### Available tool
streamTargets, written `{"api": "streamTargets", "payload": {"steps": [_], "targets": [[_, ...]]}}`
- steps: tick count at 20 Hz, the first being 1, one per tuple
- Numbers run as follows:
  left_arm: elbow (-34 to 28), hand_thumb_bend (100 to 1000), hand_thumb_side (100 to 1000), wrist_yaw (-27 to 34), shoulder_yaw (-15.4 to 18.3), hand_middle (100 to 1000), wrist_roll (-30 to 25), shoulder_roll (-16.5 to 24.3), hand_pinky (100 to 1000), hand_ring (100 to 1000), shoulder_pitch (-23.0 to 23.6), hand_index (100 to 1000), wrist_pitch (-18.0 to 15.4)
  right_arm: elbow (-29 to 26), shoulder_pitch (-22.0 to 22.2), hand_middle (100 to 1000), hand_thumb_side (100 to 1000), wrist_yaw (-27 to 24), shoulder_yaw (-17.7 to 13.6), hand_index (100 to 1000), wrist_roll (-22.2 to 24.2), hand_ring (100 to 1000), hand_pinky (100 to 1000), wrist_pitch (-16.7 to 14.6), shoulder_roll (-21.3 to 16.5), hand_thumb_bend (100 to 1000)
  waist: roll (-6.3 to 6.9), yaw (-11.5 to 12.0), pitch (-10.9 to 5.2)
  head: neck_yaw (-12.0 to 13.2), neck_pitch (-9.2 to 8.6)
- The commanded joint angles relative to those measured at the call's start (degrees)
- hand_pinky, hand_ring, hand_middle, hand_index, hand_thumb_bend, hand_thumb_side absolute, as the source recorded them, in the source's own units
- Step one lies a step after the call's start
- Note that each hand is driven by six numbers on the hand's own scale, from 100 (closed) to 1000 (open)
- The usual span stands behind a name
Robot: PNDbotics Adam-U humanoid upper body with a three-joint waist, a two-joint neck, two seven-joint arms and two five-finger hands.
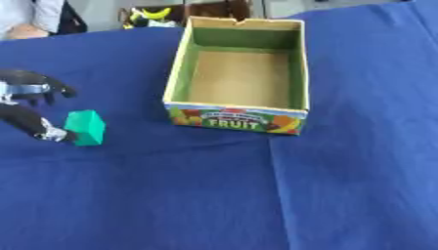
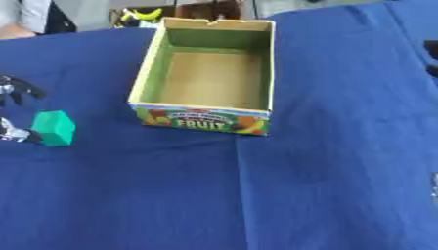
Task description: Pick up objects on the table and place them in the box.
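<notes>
Your left hand (image 1: 34, 110) sits spread beside the green block (image 1: 85, 128), left of the box (image 1: 180, 68). Close squarely on it, lift clear, then carry right over the rim.

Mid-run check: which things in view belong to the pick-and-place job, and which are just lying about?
Job:
green block, on the blue cloth at the left
left hand, fingers at the block's side
FRUIT box, open, nothing inside

Lying about:
yellow and black thing beyond the table's far edge
blue cloth
</notes>
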Motion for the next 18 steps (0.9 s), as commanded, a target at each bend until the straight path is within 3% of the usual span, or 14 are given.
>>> {"api": "streamTargets", "payload": {"steps": [1,18], "targets": [[2.6,542,564,-0.4,-0.4,916,0.0,0.9,763,825,-1.5,1000,-0.9,-0.6,-0.6,778,1000,-0.5,0.0,909,0.1,888,857,-0.1,-1.6,100,-0.02,0.0,-0.90,0.3,-0.71],[8.3,490,565,-1.3,-1.9,850,0.0,-2.0,729,801,-3.8,987,-2.7,-0.6,-0.8,775,1000,-0.7,0.0,904,0.2,889,858,-0.1,-1.5,100,0.08,-0.2,-0.31,0.7,-1.33]]}}
